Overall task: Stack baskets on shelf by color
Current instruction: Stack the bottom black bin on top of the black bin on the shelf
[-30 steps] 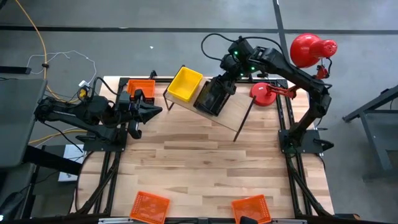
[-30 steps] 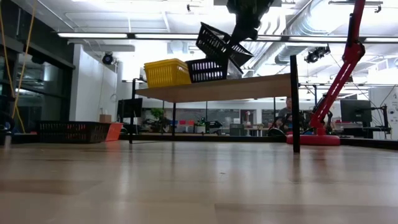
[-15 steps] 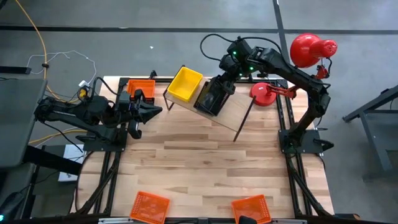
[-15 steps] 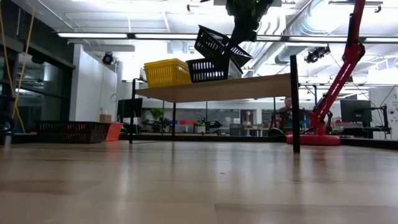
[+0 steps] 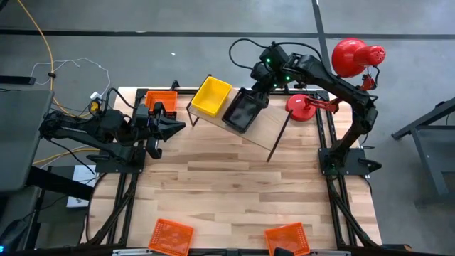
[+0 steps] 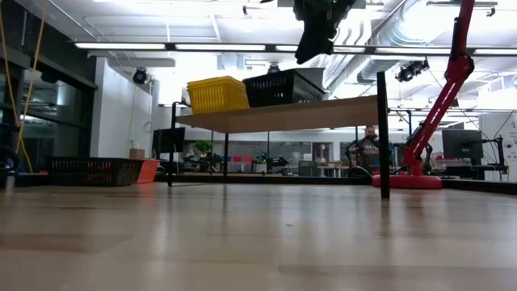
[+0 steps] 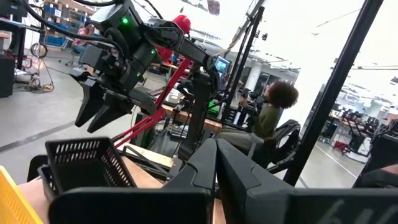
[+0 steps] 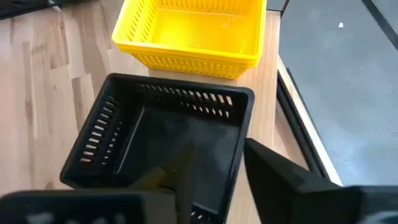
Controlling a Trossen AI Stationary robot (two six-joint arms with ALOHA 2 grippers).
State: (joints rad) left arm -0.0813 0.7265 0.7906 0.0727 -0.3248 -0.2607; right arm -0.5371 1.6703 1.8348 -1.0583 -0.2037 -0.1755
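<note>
Stack: your black basket [image 5: 242, 112] sits level on the shelf [image 5: 266, 124], nested in the one below, just beside the yellow basket [image 5: 212, 96]
Long axis: it runs from the shelf's back edge toward the front, parallel to the yellow one's
Right pincer [image 6: 311, 44]: you have it hanging just above the black stack's far rim, at the back edge of the shelf; its jaws stand apart with nothing between them, and the wrist view looks straight down into the basket
Left pincer [image 5: 174, 126]: shut and empty, parked over the tabletop [image 5: 227, 192] beside the orange basket [image 5: 161, 99] at the back left corner
Nearer arm: your left arm is right next to that orange basket; two more orange baskets [image 5: 171, 235] lie at the front edge, well apart from both arms
Change: a second ago the black basket hung tilted in the right pincer over the stack; now it rests flat and the pincer has let go
Judgement: black looks settled, so orange likely comes next, and the shelf's free end lies on the right arm's side
</note>
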